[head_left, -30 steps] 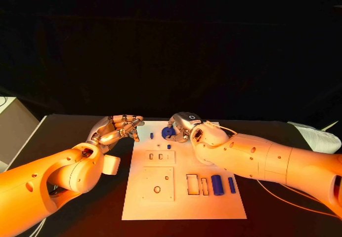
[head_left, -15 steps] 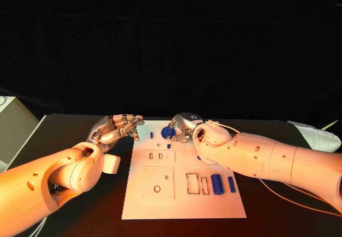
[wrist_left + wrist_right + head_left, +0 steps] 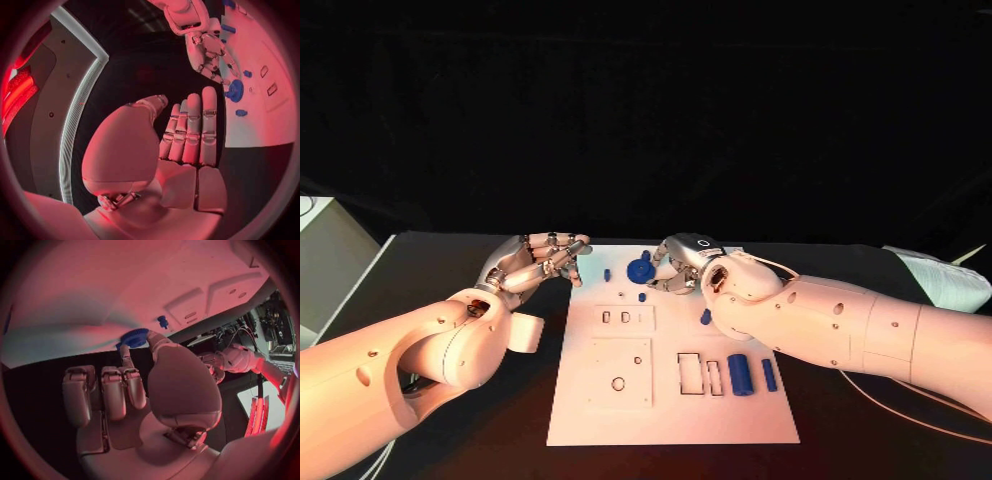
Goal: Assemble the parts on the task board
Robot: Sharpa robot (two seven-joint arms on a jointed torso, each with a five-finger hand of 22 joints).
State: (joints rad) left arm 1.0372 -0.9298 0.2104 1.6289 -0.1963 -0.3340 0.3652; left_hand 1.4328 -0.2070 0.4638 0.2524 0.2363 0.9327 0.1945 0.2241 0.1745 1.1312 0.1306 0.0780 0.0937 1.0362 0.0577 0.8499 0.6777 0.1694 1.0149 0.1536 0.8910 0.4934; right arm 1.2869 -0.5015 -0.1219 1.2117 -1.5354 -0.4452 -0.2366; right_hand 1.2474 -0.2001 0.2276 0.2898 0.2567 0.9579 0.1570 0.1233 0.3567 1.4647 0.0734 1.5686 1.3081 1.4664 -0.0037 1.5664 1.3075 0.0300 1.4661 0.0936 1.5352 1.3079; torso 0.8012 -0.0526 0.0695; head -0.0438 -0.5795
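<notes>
Item: my right hand [image 3: 682, 262], at the far end of the white board [image 3: 668, 405]. Fingertips apart, drawing back from a round blue wheel [image 3: 640, 269], thumb on one side, a finger on the other. The right wrist view shows the same wheel [image 3: 132, 338] just beyond my fingertips, resting on the board.

Item: my left hand [image 3: 535, 262], off the board's far left corner over the black table [image 3: 437, 260]. Fingers nearly straight and side by side, holding nothing.

Item: small blue peg [image 3: 642, 297], standing in the board just beside the wheel on the near side. A second thin blue peg [image 3: 606, 274] stands near the far left edge.

Item: two blue cylinders [image 3: 740, 374], lying side by side on the near right of the board, next to the rectangular slots [image 3: 689, 371]. Well apart from both hands.

Risks, as I judge them:
- The pinch is shallow, on the wheel's rim; it could twist or slip out as I lower it.
- If the wheel's hole is not lined up with its peg, it may ride up tilted and jam.
- My right forearm hangs over the board's right side; a careless sweep could roll the loose cylinders.
- The board is not held by my left hand, so a hard push could shift it.
</notes>
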